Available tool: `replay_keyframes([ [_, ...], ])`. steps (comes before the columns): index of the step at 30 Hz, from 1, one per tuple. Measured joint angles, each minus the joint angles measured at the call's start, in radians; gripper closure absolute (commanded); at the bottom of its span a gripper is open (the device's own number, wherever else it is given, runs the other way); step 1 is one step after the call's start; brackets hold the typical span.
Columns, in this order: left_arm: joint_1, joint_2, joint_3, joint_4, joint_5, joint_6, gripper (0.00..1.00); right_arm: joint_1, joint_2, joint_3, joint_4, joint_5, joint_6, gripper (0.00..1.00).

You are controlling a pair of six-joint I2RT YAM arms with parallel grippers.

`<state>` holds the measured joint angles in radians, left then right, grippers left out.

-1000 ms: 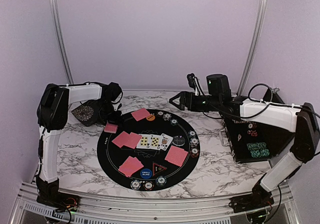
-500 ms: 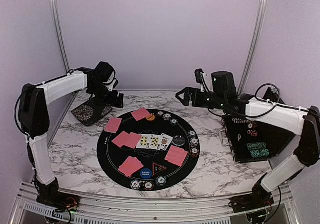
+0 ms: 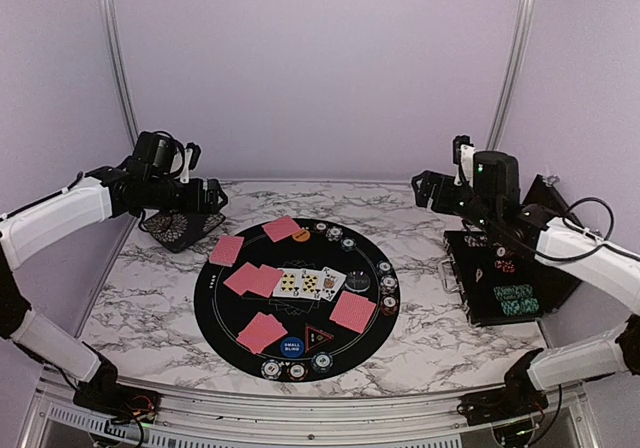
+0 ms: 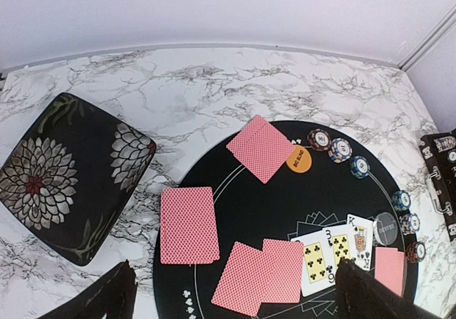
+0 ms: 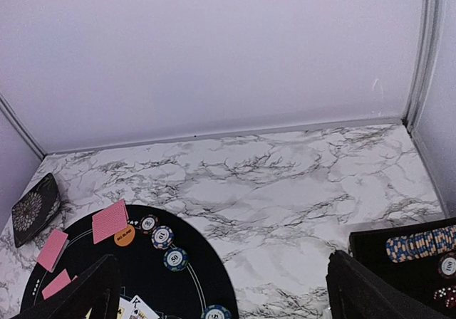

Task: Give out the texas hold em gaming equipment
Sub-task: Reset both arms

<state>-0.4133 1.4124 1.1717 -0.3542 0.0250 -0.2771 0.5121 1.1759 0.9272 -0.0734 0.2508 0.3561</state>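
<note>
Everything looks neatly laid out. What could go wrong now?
One red-backed card straddles the edge of the mat, so a nudge might slide it off. The chips by the mat's right rim sit close together; reaching for one could knock its neighbours. The face-up cards overlap, so two might lift together.

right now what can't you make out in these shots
- Face-down red-backed cards: faces hidden, every view.
- Rim chips: markings too small, top view.
- Black chip case: cut off by the right wrist view's edge.
- Small black triangular marker: its print too small, top view.
</note>
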Motion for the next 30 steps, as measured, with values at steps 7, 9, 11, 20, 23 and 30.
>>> replay_keyframes([
  [7,0.000,-0.179,-0.152,0.158,0.000,-0.012,0.01,0.000,-0.129,-0.021,-0.036,0.159,-0.023,0.02],
  [9,0.000,-0.204,-0.175,0.193,0.000,-0.013,0.01,0.000,-0.138,-0.021,-0.042,0.182,-0.033,0.01],
  [11,0.000,-0.221,-0.194,0.224,0.000,-0.013,0.01,0.000,-0.139,-0.023,-0.042,0.196,-0.041,0.01],
  [20,0.000,-0.262,-0.227,0.298,-0.008,-0.012,0.01,0.000,-0.142,-0.052,-0.033,0.212,-0.062,0.01],
  [23,0.000,-0.271,-0.227,0.305,-0.008,-0.012,0.01,0.000,-0.142,-0.056,-0.031,0.211,-0.072,0.01],
  [30,0.000,-0.282,-0.228,0.307,-0.008,-0.013,0.01,0.000,-0.156,-0.061,-0.014,0.211,-0.097,0.01],
])
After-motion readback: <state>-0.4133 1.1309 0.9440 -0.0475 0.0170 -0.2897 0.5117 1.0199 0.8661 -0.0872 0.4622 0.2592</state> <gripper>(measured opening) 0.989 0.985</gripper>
